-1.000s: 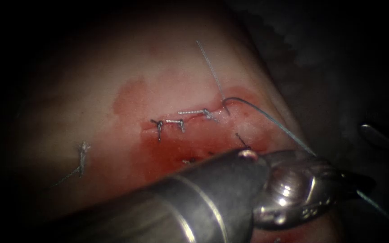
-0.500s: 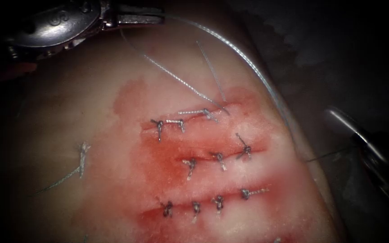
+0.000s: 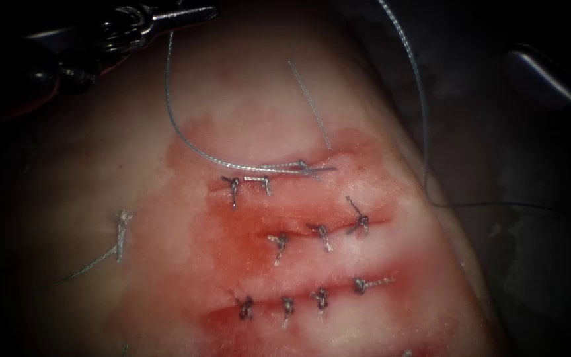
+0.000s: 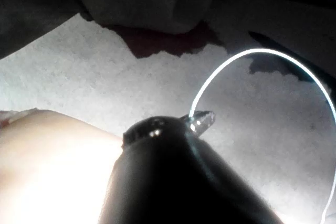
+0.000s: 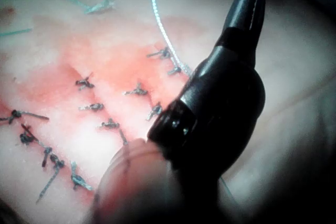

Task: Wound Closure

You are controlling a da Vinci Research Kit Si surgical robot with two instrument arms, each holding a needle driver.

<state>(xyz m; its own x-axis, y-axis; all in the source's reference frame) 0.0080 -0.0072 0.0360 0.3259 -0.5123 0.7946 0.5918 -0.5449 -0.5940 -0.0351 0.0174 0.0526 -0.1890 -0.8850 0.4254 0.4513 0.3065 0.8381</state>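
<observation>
A: Tissue (image 3: 166,264), how is it seen?

B: It is lit at the centre of the endoscope view, stained with red fluid (image 3: 246,225). Three cuts are crossed by knots: a far cut (image 3: 279,173), a middle cut (image 3: 318,228) and a near cut (image 3: 299,297). A loose thread end (image 3: 117,235) is seen well to the left of them.

A: And the left tool (image 3: 196,11)?

B: It is found at the top left, over the far part of the tissue. Its jaws are seen pressed together on the thread (image 3: 186,135). In the left wrist view the thread (image 4: 247,59) is seen arching away from the tip (image 4: 202,120).

A: Where is the thread led?

B: From the jaws it is curved down and to the right, and is met by the tissue at the far cut's right end. A short tail (image 3: 308,102) is stood up from that same spot. A second strand (image 3: 421,112) is run down past the tissue's right edge, then off to the right.

A: The right tool (image 5: 251,3)?

B: In the right wrist view its jaws are seen together, with thread (image 5: 160,30) running at the tip; a grip cannot be confirmed. In the endoscope view it is a dim shape at the far right (image 3: 556,86).

A: The needle?

B: Its place cannot be told.
</observation>
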